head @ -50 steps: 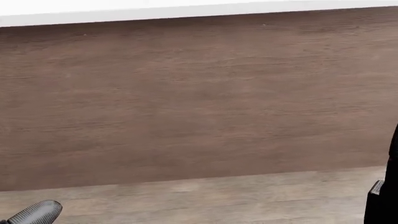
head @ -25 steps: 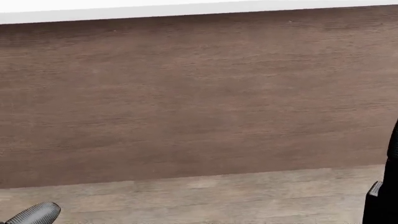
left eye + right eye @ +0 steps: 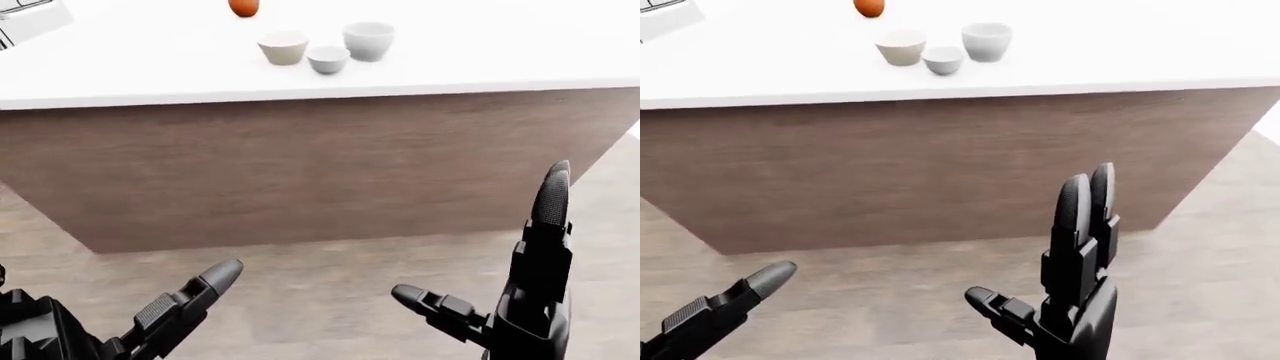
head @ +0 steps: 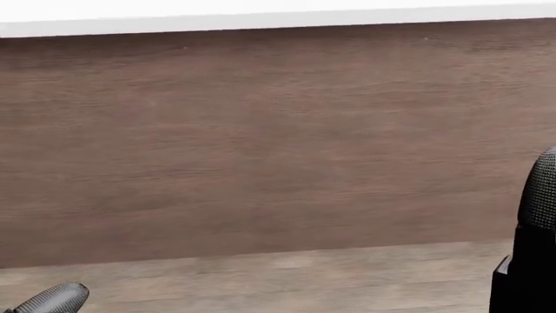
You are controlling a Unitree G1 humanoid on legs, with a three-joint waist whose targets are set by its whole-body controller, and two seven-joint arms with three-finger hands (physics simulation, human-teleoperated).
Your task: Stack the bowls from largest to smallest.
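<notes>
Three bowls stand in a row on the white counter, at the top of the left-eye view: a beige bowl on the left, a small grey bowl in the middle, a taller pale grey bowl on the right. My left hand is open and empty at the bottom left, low over the floor. My right hand is open and empty at the bottom right, fingers pointing up. Both hands are far below the bowls. The head view shows the counter's wood side.
An orange round thing sits on the counter above the bowls. A pale object lies at the counter's top left corner. The counter's brown wood side faces me, with wood floor below it.
The head view has shifted slightly, so the camera has moved. My right hand has risen higher at the right edge. The left fingertip stays at the bottom left.
</notes>
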